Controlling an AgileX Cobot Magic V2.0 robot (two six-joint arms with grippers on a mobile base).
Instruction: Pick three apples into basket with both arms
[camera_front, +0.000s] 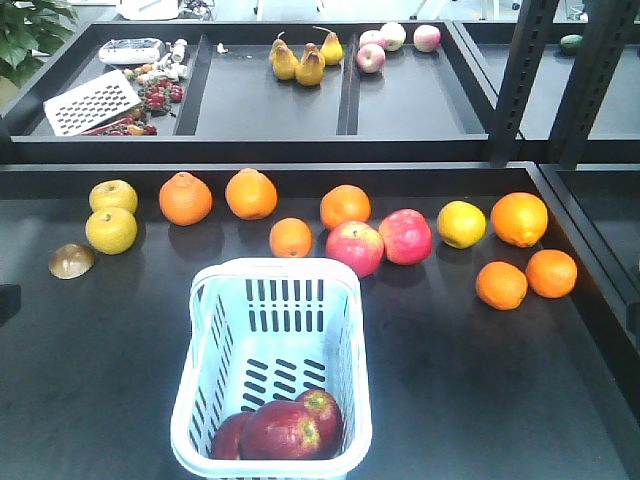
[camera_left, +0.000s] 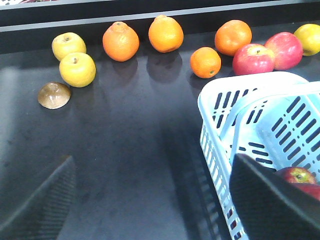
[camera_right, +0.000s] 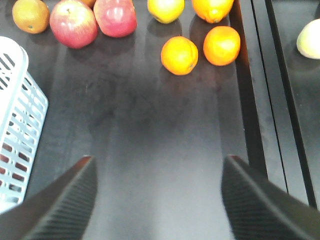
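3 dark apples (camera_front: 285, 428) lie heaped at the near end of the basket (camera_front: 352, 330). Firm, smooth, rollable; best gripped across the widest girth. Left gripper (camera_left: 150, 200) and right gripper (camera_right: 157, 197) both wide, empty.

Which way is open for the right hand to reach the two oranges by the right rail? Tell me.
Probably straight ahead: the right hand is open, and only bare tabletop lies before the two oranges.

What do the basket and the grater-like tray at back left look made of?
Basket: pale blue moulded plastic, slightly glossy, going by its slotted walls and rounded rim. Grater-like tray: white and perforated, probably plastic or coated metal; too small to tell.
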